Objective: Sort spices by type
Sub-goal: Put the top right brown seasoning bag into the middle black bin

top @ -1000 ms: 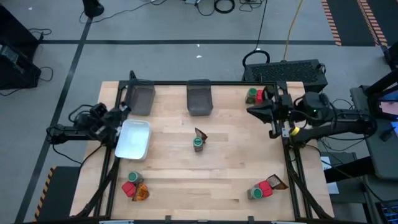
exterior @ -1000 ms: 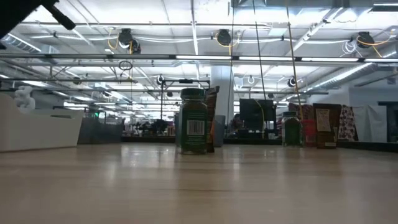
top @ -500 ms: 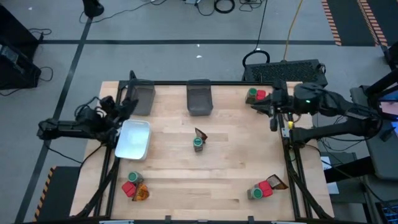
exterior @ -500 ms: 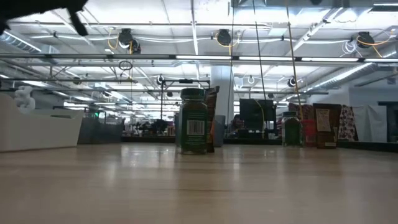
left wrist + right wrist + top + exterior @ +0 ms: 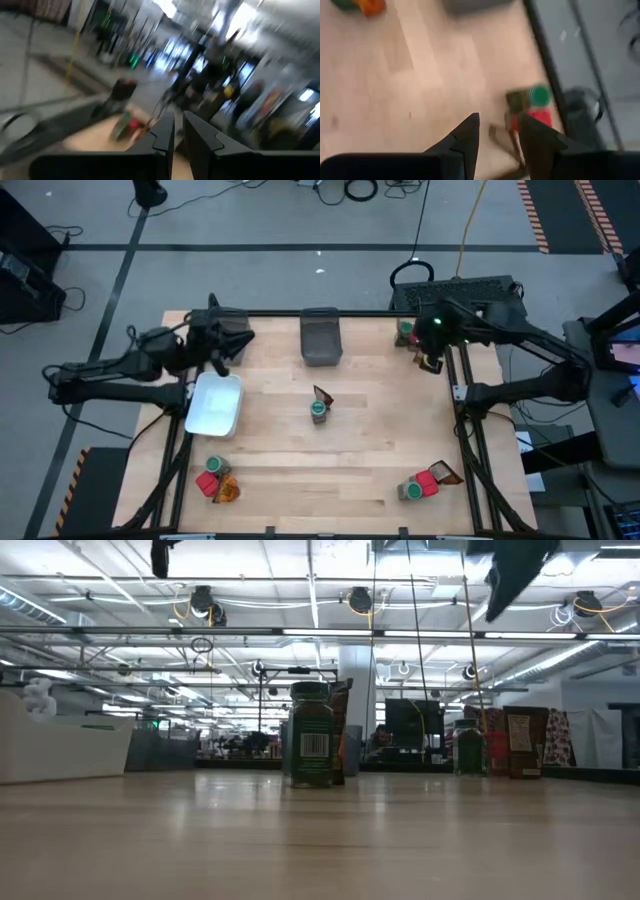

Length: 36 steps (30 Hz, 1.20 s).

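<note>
A grey floor [image 5: 300, 220] with cables [image 5: 360, 190] surrounds the table, beneath a ceiling of pipes [image 5: 320, 632].

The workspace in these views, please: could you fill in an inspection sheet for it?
Surface: wooden table, bare in the middle stretches.
Job's things: green-lidded jar with a brown packet at centre; mixed clusters at the near left corner, near right corner and far right corner.
Clutter: two grey bins at the far edge; white tray at left.
Grippers: left gripper above the far left bin, fingers nearly together, empty; right gripper over the far right cluster, fingers apart, empty.
Cables: loose cables on the floor beyond the table.
Surroundings: large hall with ceiling lights in the low view; no people seen.
</note>
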### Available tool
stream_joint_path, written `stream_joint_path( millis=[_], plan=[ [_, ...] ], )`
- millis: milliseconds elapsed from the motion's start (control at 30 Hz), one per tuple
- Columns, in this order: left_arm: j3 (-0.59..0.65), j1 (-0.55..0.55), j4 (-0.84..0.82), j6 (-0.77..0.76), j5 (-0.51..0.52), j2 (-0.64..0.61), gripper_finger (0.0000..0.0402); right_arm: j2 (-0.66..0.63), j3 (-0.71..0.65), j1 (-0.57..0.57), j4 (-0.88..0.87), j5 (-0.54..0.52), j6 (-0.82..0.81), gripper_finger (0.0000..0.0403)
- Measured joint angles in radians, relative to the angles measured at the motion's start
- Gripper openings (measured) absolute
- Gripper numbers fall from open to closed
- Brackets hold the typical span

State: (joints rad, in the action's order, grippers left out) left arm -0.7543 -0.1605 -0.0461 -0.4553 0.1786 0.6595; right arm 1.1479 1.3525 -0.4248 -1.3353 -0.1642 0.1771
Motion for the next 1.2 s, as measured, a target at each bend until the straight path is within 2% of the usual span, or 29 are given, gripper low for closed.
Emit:
stream_joint_path(
  millis=[100,233,400,600,767,900,1033,1200],
  plan=[
    [-0.096,-0.044,-0.162,0.061,-0.068,0.022,0.0045,0.082,0.000,-0.077,-0.063,0.015,0.055,0.0119],
    [-0.153,-0.087,-0.218,0.145,-0.149,0.039,0.0045,0.173,0.000,-0.157,-0.113,0.000,0.129,0.0119],
    [-0.159,-0.114,-0.254,0.154,-0.204,0.039,0.0047,0.230,0.000,-0.187,-0.152,-0.139,0.288,0.0119],
    [-0.158,-0.114,-0.384,0.181,-0.191,0.051,0.0080,0.236,0.000,-0.191,-0.173,-0.120,0.434,0.0142],
    [-0.155,-0.114,-0.397,0.212,-0.186,0.081,0.0133,0.237,-0.012,-0.192,-0.169,-0.114,0.423,0.0188],
    [-0.155,-0.114,-0.397,0.231,-0.185,0.111,0.0164,0.237,-0.055,-0.191,-0.169,-0.063,0.414,0.0221],
    [-0.155,-0.114,-0.397,0.236,-0.185,0.140,0.0171,0.237,-0.111,-0.192,-0.154,-0.069,0.431,0.0237],
    [-0.155,-0.114,-0.379,0.266,-0.183,0.167,0.0172,0.237,-0.191,-0.198,-0.092,-0.075,0.463,0.0235]
  ],
)
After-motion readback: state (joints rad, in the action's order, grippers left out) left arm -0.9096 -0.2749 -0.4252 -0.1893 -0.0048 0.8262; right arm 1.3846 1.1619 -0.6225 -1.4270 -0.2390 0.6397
